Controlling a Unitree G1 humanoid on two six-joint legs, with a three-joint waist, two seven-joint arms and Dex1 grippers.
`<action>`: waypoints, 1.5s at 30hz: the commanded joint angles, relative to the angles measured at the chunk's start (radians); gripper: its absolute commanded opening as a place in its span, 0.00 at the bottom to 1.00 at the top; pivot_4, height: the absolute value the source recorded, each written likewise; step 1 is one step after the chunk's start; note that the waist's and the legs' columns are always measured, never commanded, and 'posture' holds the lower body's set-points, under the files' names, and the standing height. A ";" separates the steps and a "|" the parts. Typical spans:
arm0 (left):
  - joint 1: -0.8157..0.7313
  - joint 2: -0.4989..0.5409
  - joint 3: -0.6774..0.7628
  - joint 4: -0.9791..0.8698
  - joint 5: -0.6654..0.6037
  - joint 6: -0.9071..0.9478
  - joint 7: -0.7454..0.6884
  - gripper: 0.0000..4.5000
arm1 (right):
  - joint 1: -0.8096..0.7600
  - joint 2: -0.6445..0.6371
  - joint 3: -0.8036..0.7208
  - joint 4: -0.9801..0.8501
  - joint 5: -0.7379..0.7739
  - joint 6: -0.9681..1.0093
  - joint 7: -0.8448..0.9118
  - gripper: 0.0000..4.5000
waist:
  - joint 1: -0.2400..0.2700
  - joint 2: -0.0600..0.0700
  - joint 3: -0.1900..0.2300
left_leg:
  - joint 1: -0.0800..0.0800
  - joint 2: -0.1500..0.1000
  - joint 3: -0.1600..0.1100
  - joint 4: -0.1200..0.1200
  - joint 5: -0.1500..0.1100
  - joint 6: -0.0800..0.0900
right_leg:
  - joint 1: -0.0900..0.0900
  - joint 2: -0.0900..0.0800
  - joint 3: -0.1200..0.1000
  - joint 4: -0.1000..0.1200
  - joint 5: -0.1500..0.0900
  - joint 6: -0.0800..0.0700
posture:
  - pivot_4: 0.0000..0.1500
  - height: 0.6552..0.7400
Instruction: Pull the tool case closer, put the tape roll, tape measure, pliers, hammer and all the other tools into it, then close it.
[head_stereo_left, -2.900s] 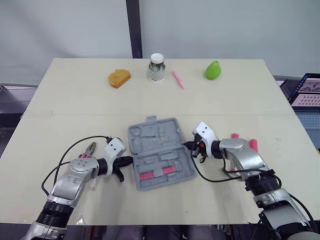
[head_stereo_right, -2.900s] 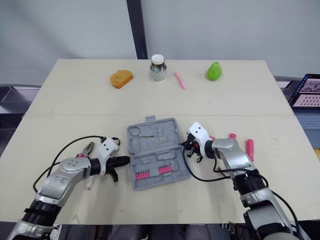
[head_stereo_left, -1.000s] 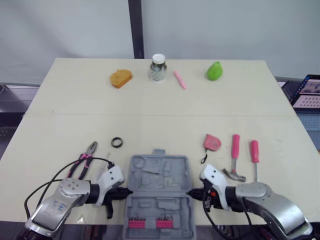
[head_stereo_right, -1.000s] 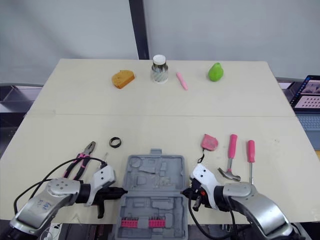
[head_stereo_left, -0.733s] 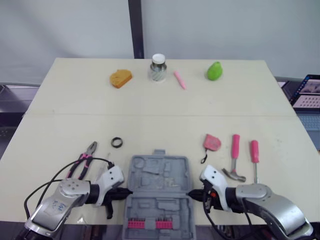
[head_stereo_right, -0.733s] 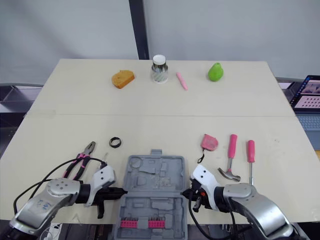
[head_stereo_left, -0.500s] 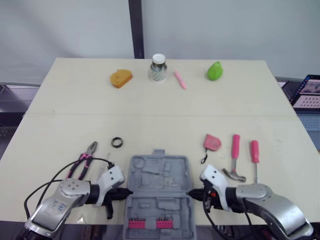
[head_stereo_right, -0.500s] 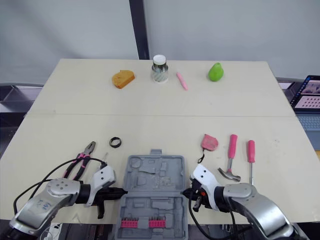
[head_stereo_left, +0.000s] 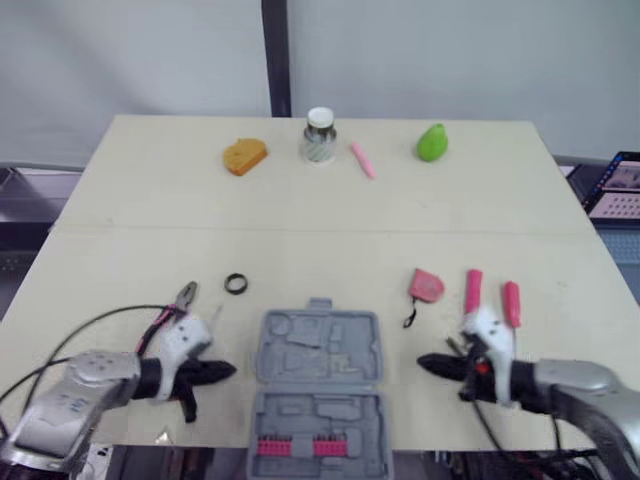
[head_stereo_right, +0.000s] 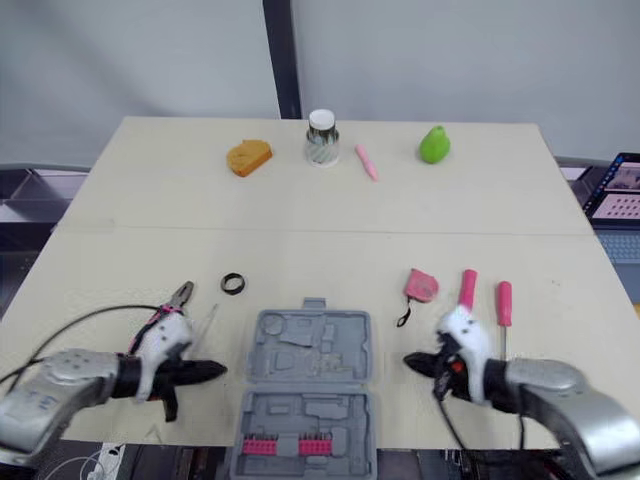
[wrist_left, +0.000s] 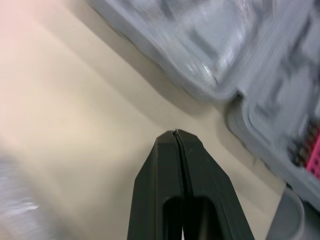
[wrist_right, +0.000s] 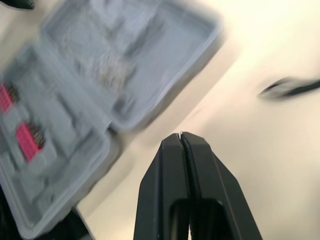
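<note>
The tool case (head_stereo_left: 318, 350) lies open and flat at the near edge of the tabletop (head_stereo_left: 130, 210), straight in front of me. Its near half carries a row of pink bits (head_stereo_left: 296, 447), and its far half shows moulded recesses.

My left fingers (head_stereo_left: 215, 372) are pressed together with nothing between them. They sit low over the tabletop to the left of the case and point at its side, with a strip of bare surface between the tips and the case. My right fingers (head_stereo_left: 435, 364) are pressed together the same way and also hold nothing. They point at the right side of the case from a little way off.

Just beyond my left wrist lie the pliers (head_stereo_left: 181, 298), nose pointing away from me, with their pink handles partly hidden behind the wrist. A little farther on, off the far left corner of the case, sits the tape roll (head_stereo_left: 236, 283), a small black ring.

On the right, beyond the far right corner of the case, is the pink tape measure (head_stereo_left: 427, 286), with a dark strap trailing toward me. Next to it lies the hammer (head_stereo_left: 473, 288), its head hidden behind my right wrist. The screwdriver (head_stereo_left: 512, 300) lies just to the right of the hammer.

Along the far edge stand an orange block (head_stereo_left: 245, 156), a jar (head_stereo_left: 320, 137), a pink marker (head_stereo_left: 360, 159) and a green pear (head_stereo_left: 432, 142), well apart from the tools.
</note>
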 joint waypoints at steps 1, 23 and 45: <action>-0.015 0.028 0.228 0.083 -0.086 0.030 -0.018 0.01 | 0.053 -0.066 -0.213 0.140 0.035 -0.074 0.122 0.02 | 0.001 0.000 0.000 | 0.000 0.000 0.000 0.000 0.000 0.000 | 0.000 0.000 0.000 0.000 0.000 0.000 | 1.00 1.00; -0.042 0.071 0.370 0.781 0.134 -0.468 0.068 0.99 | -0.092 -0.111 -0.333 0.831 -0.095 -0.463 0.154 1.00 | -0.031 0.000 0.000 | 0.003 0.002 0.006 -0.004 -0.001 -0.001 | -0.002 0.001 0.002 0.000 0.000 0.000 | 1.00 1.00; -0.558 -0.090 -0.223 0.779 0.274 -0.703 -0.200 0.57 | -0.544 0.010 0.408 -0.017 0.036 -0.101 0.016 1.00 | -0.023 -0.001 0.000 | -0.004 0.005 0.009 0.005 -0.004 -0.003 | -0.012 0.003 0.001 0.009 0.001 -0.002 | 1.00 1.00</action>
